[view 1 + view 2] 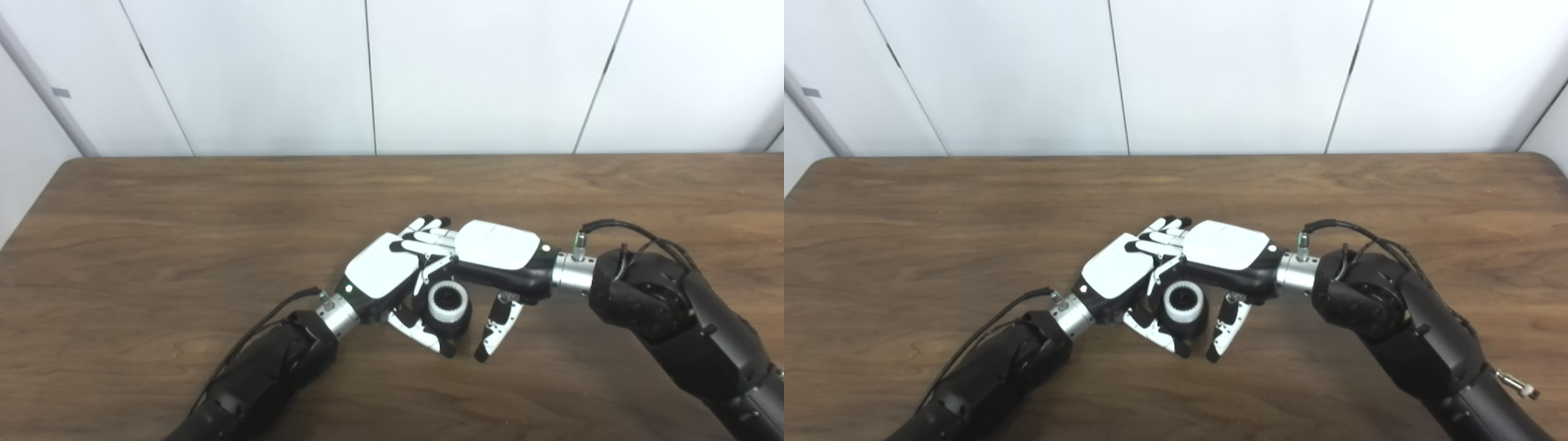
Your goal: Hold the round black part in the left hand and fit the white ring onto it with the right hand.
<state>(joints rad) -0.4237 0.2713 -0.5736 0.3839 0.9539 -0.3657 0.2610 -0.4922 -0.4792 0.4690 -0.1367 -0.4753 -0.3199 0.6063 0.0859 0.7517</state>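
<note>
The round black part (460, 324) sits low over the table's middle, held in my left hand (381, 269), whose thumb curls under its front and whose fingers wrap behind it. The white ring (448, 302), toothed inside, rests on top of the black part. My right hand (496, 245) hovers palm down just right of and above it. Its fingers stretch out flat over my left hand's fingers, and its thumb (497, 327) hangs down to the right of the part, apart from it. The right hand holds nothing that I can see.
The brown wooden table (184, 233) runs wide to both sides, with its far edge against white wall panels (367, 73). A black cable (631, 231) loops above my right wrist.
</note>
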